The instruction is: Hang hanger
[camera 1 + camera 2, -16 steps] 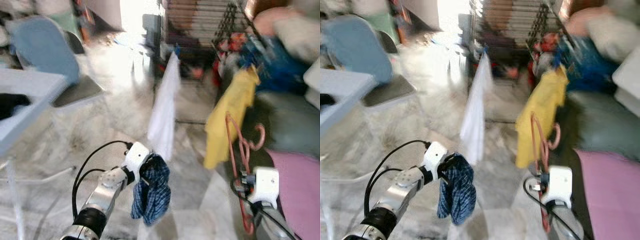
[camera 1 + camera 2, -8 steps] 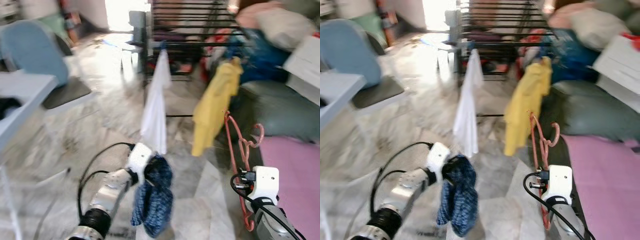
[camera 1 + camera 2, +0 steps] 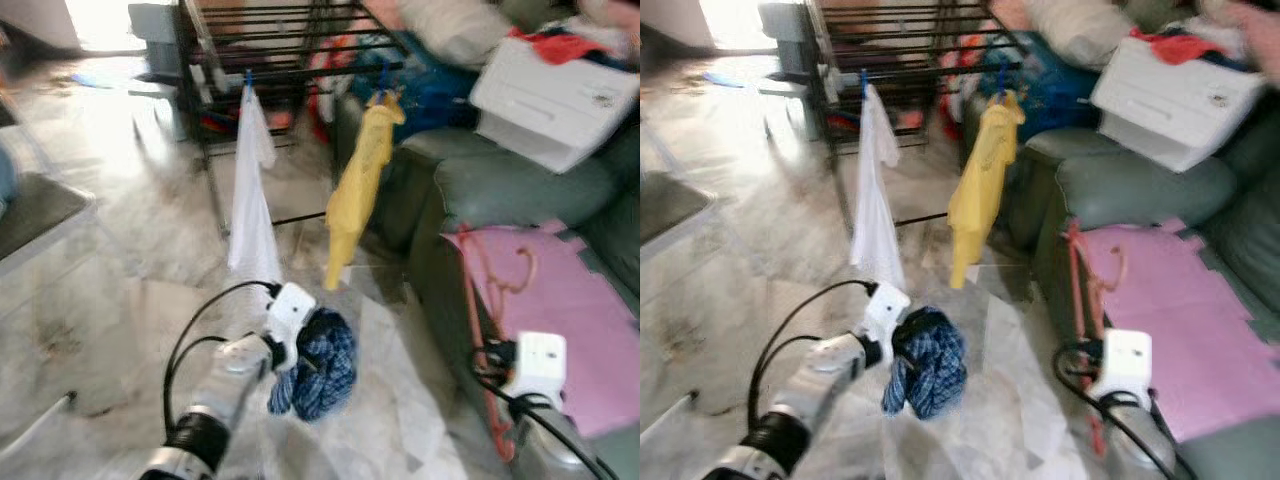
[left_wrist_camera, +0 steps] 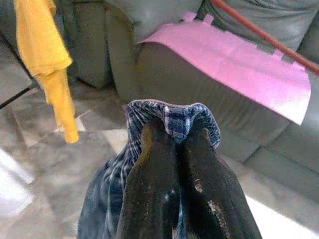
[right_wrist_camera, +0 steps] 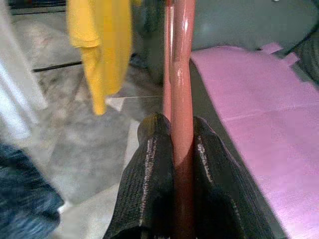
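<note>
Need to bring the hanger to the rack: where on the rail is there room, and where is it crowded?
The free stretch of rail lies between the white cloth and the yellow shirt. Behind the rack and toward the sofa it is cluttered. The right end effector grips the hanger; the left end effector grips the blue cloth.

**Materials and finishes**

A glossy, smooth red hanger (image 5: pixel 182 99), probably plastic, is clamped between matt black fingers (image 5: pixel 149 164) with a finely ribbed texture. Soft blue checked cloth (image 4: pixel 174 119) is pinched by worn, scuffed black fingers (image 4: pixel 149 184). The floor (image 3: pixel 120 230) is seen as polished, veined stone. A matt pink sheet (image 4: pixel 239 59) is laid over smooth grey-green sofa upholstery (image 3: pixel 480 180), leather-like through the blur. Limp yellow (image 3: pixel 360 170) and white (image 3: pixel 250 200) fabrics are hung from a dark metal rack (image 3: pixel 270 40).
</note>
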Controlling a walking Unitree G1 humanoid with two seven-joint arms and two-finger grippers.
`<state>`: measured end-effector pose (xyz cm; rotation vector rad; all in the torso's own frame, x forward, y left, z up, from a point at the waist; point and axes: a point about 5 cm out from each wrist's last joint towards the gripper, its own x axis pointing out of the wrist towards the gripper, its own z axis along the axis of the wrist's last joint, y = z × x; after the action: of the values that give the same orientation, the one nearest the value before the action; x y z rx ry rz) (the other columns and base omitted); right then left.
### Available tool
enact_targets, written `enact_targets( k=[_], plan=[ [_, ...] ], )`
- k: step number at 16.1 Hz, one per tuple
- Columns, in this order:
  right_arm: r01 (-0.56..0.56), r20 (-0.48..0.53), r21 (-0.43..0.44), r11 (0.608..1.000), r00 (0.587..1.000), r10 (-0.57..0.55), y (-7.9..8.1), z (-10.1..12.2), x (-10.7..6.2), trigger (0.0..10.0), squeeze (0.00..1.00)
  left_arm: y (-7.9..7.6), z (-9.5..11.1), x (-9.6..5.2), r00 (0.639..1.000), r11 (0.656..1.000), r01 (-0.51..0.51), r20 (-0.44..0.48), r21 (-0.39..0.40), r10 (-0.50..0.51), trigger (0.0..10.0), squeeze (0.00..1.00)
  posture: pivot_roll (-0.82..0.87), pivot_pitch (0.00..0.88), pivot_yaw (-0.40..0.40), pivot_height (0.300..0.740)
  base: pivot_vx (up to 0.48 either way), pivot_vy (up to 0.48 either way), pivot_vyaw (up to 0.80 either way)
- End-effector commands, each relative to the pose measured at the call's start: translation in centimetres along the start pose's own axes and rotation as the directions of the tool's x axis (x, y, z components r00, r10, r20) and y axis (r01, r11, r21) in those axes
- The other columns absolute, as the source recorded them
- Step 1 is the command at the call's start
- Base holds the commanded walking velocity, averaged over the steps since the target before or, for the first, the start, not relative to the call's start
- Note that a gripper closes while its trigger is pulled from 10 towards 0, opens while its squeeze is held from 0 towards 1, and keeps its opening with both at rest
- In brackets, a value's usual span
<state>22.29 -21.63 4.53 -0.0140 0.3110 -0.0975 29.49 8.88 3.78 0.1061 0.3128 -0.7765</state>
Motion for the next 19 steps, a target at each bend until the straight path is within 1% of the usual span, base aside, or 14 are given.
enact_targets(
  k=[1, 10, 15, 17, 19],
  plan=[
    [0.004, 0.017, -0.010, 1.000, 1.000, -0.004, -0.1, 0.4, 0.1, 10.0, 0.00, 0.5, 0.6, -0.1, 1.000, 1.000, -0.012, 0.016, 0.018, 0.012, 10.0, 0.00, 0.06, 0.000, -0.050, 0.740, 0.000, 0.349, 0.00],
    [0.007, 0.016, -0.009, 1.000, 1.000, -0.007, 0.0, 0.2, 0.1, 10.0, 0.00, 0.6, 0.6, -0.1, 1.000, 1.000, -0.013, 0.013, 0.029, 0.013, 10.0, 0.00, 0.06, 0.000, -0.046, 0.740, 0.000, 0.342, 0.00],
    [0.007, 0.011, -0.014, 1.000, 1.000, -0.007, 0.1, 0.1, 0.1, 10.0, 0.00, 0.5, 0.7, -0.1, 1.000, 0.999, -0.005, 0.020, 0.038, 0.004, 10.0, 0.00, 0.06, 0.000, -0.045, 0.740, 0.000, 0.000, 0.00],
    [0.006, 0.011, -0.016, 1.000, 1.000, -0.006, 0.1, 0.1, 0.1, 10.0, 0.00, 0.6, 1.0, -0.1, 0.999, 0.999, -0.002, 0.046, 0.034, 0.001, 10.0, 0.00, 0.06, 0.000, -0.045, 0.740, 0.000, 0.000, 0.00],
    [0.004, 0.011, -0.017, 1.000, 1.000, -0.004, 0.1, 0.0, 0.1, 10.0, 0.00, 1.1, 1.8, -0.2, 0.996, 0.999, 0.010, 0.091, 0.045, -0.014, 10.0, 0.00, 0.06, 0.000, -0.045, 0.740, 0.000, 0.000, 0.00]
  ],
)
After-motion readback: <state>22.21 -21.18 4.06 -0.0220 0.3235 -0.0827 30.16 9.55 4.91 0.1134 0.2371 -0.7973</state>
